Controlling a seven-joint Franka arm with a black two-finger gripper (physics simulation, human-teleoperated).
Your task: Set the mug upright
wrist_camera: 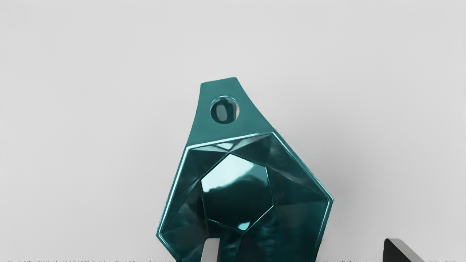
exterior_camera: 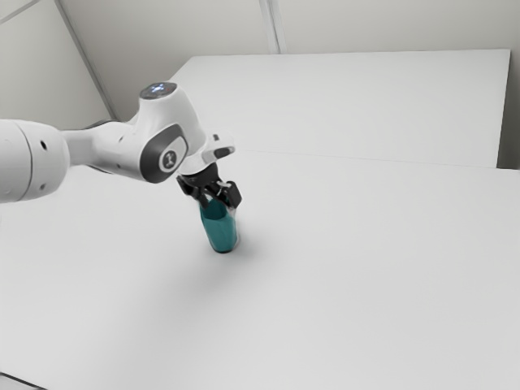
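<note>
Pale grey walls (exterior_camera: 138,36) behind, plain white table (exterior_camera: 341,268) in front. White jointed arm (exterior_camera: 118,150) comes in from the exterior view's left, black two-finger tool (exterior_camera: 218,201) pointing down at the mug. Teal, glossy, faceted mug (exterior_camera: 221,231) stands on the table right under it, base down, mouth up. Tool (wrist_camera: 301,240) is open, fingers well apart: one over the mug's mouth, the other outside the rim with a gap to it. Not clamped on anything. Rim is angular, inside walls faceted down to a shiny flat bottom. Flat teal handle (wrist_camera: 218,133) with a round hole sticks out on the side away from the fingers. Soft shadow beside the mug.
</note>
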